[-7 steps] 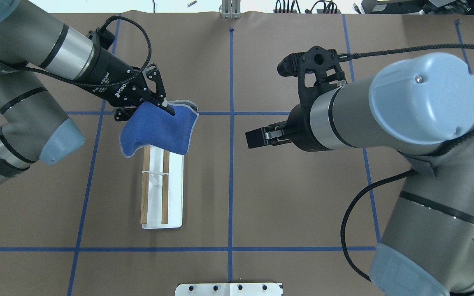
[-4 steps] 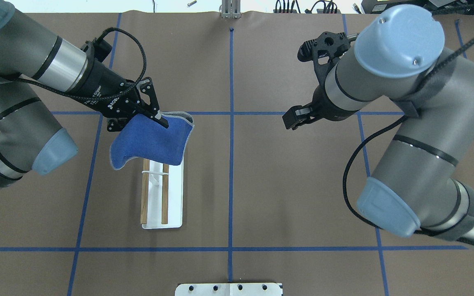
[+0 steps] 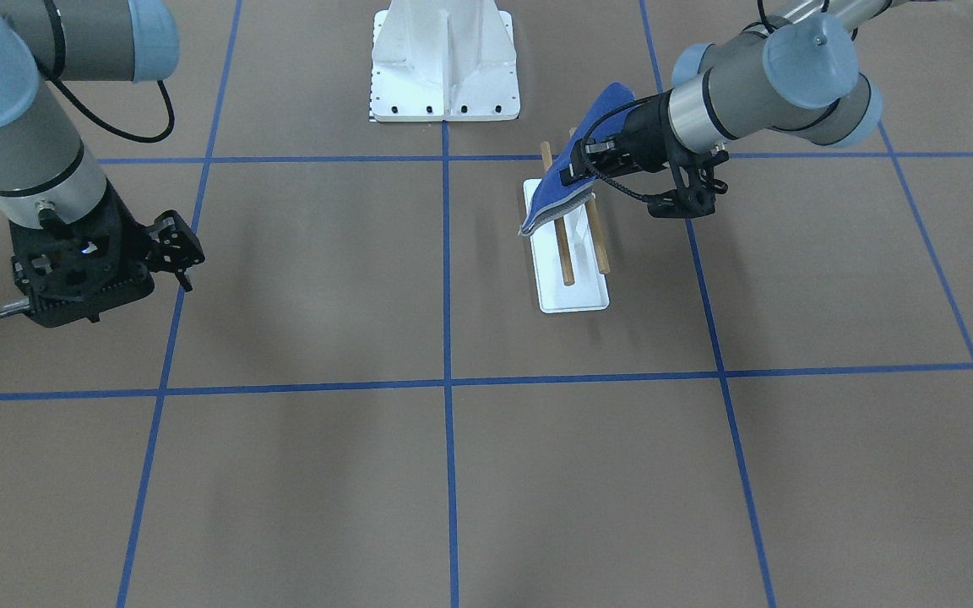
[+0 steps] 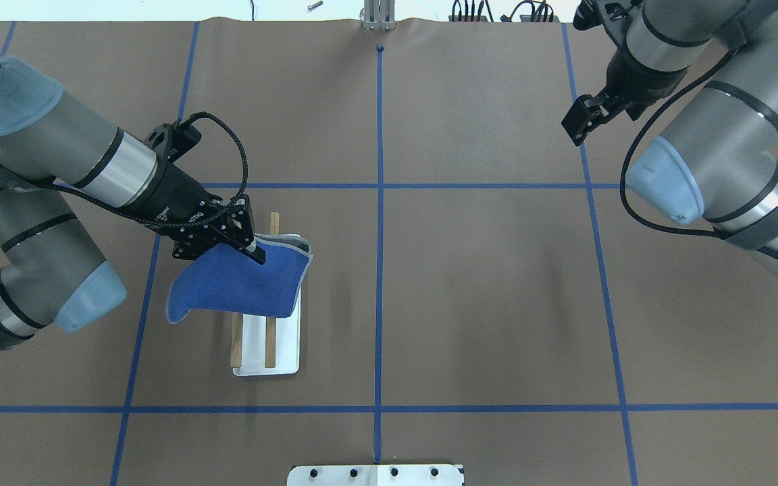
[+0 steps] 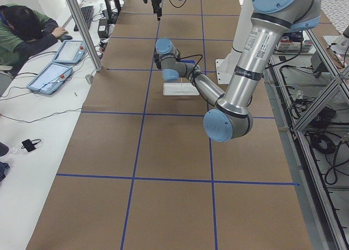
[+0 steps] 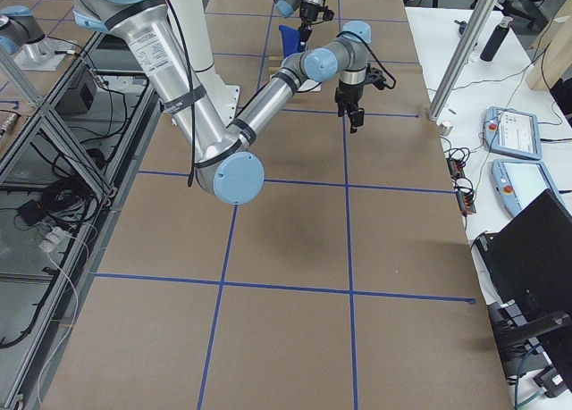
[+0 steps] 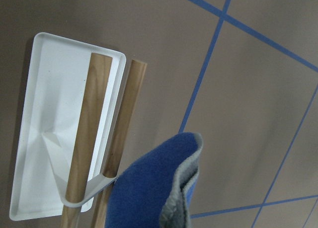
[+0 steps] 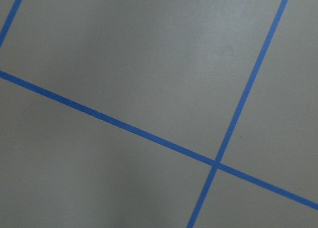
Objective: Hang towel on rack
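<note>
The royal-blue towel (image 4: 237,287) with a grey edge hangs from my left gripper (image 4: 254,255), which is shut on its upper edge. It covers the middle of the rack (image 4: 284,347), a white base with two brown rods (image 4: 271,344). In the front view the towel (image 3: 567,181) slants over the near-robot half of the rack (image 3: 575,291). The left wrist view shows the towel (image 7: 154,193) over the rods (image 7: 89,138); I cannot tell if it touches them. My right gripper (image 4: 578,125) is open and empty, far off at the back right.
The white robot pedestal (image 3: 444,63) stands at the robot's side of the table. Blue tape lines (image 4: 379,202) grid the brown table. Operators' tablets (image 5: 54,75) lie beyond the table's far edge. The right wrist view shows only bare table (image 8: 149,64).
My left gripper has carried the towel toward the robot, from the rack's far end to over its middle. My right arm has swung away to the far right corner.
</note>
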You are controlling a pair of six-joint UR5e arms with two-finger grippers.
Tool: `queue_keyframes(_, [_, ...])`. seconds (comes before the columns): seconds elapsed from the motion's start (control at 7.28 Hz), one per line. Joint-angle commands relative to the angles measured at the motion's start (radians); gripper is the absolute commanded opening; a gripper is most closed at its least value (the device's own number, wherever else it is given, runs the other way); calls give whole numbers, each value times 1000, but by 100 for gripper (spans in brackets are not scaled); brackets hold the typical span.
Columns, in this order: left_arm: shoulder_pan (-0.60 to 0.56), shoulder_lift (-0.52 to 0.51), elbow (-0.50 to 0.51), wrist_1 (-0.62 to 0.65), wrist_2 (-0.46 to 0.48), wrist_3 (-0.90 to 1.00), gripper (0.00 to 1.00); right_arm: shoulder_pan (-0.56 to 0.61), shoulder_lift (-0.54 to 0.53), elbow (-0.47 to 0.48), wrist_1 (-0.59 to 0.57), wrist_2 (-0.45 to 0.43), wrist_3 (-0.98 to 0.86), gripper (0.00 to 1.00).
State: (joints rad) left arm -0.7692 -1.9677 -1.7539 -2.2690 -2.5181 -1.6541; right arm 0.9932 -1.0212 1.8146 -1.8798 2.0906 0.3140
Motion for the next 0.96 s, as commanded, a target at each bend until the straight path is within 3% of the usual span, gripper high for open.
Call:
queue_keyframes(0.0, [-8, 0, 42, 2, 7, 63, 0, 33, -4, -63, 2, 5, -73, 100])
queue_keyframes(0.14, [-40, 0, 81, 2, 7, 136, 0, 62, -2, -108, 4, 12, -129, 100])
queue_keyframes(0.27, [-53, -3, 94, 3, 7, 166, 18, 100, 1, -157, 7, 37, -203, 100])
queue_keyframes(0.41, [-55, -11, 90, 3, 9, 165, 74, 126, 0, -170, 7, 51, -246, 100])
queue_keyframes(0.55, [-55, -25, 85, 3, 30, 154, 97, 131, 0, -172, 7, 52, -246, 100])
queue_keyframes(0.82, [-55, -52, 87, 5, 58, 129, 97, 131, 1, -172, 7, 62, -246, 100])
